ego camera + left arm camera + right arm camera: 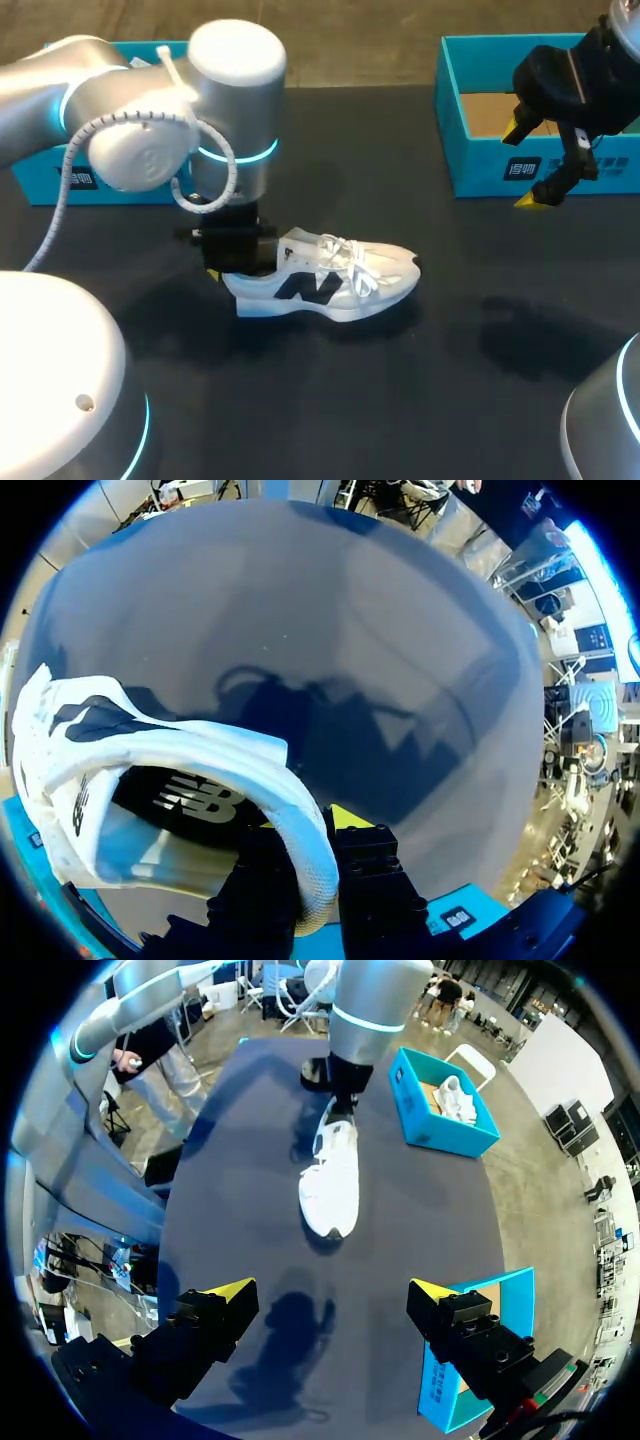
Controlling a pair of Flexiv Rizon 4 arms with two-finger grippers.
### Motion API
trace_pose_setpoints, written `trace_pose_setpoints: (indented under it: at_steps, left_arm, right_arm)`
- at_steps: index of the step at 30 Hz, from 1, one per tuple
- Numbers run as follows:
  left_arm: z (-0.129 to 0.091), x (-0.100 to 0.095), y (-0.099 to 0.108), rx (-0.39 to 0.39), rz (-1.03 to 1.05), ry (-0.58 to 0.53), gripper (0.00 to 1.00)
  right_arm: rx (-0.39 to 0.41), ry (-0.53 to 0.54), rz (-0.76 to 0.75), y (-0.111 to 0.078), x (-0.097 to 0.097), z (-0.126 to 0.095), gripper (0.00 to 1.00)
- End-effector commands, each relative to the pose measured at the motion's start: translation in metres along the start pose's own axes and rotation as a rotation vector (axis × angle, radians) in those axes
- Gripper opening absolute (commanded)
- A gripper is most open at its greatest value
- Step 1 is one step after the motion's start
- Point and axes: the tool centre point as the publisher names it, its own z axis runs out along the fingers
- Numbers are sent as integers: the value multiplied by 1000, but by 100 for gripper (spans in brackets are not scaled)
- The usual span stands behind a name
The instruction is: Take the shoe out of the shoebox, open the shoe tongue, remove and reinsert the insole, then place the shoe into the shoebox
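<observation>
A white shoe (pixel 335 280) with a dark side logo is held just above the black table, toe pointing right. My left gripper (pixel 233 268) is shut on its heel. In the left wrist view the white heel collar (pixel 300 850) is pinched between the two black fingers of the left gripper (pixel 318 865), and the dark insole (pixel 185 805) shows inside the shoe. My right gripper (pixel 540 160) hangs open and holds nothing, above the front wall of the blue shoebox (pixel 480 165) at the back right. From the right gripper (pixel 328 1290) the shoe (pixel 330 1175) lies well ahead.
A second blue box (pixel 50 185) stands at the back left, half hidden by my left arm; the right wrist view shows this second box (pixel 478 1135) with another white shoe (pixel 455 1095) in it. Black tabletop (pixel 420 390) lies in front of the shoe.
</observation>
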Motion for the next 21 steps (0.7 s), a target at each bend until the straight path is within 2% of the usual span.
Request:
trace_pose_setpoints:
  at_steps: [1, 11, 21]
  left_arm:
    - [8, -10, 1, 9, -3, 42, 0]
    - [23, -11, -5, 47, -2, 58, 0]
    - [29, -14, -8, 48, -3, 78, 0]
  right_arm:
    - [3, 5, 1, 1, -2, 1, 100]
    - [3, 5, 1, 1, -2, 1, 100]
    - [3, 5, 1, 1, -2, 1, 100]
